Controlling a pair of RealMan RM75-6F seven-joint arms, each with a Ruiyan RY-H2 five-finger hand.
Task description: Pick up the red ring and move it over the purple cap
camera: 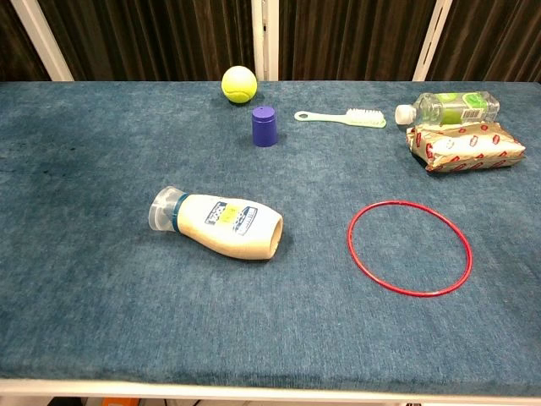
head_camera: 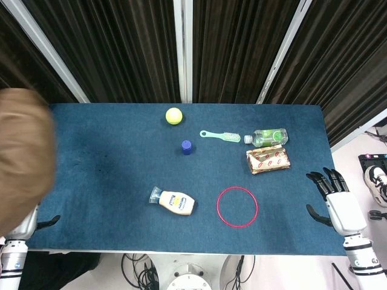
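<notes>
The red ring (head_camera: 217, 207) (camera: 349, 241) lies flat on the blue table (head_camera: 109, 169), front right of centre. The small purple cap (head_camera: 187, 147) (camera: 265, 126) stands upright further back, left of the ring. My right hand (head_camera: 331, 194) hovers at the table's right edge, to the right of the ring, fingers spread and holding nothing. Of my left hand (head_camera: 37, 222) only a small part shows at the front left corner; a brown blur hides the rest. Neither hand appears in the chest view.
A mayonnaise bottle (head_camera: 173, 202) (camera: 220, 224) lies left of the ring. Behind are a tennis ball (head_camera: 174, 115), a green toothbrush (head_camera: 221, 136), a green bottle (head_camera: 269, 136) and a snack packet (head_camera: 268, 159). A brown blurred shape (head_camera: 21, 157) covers the left edge.
</notes>
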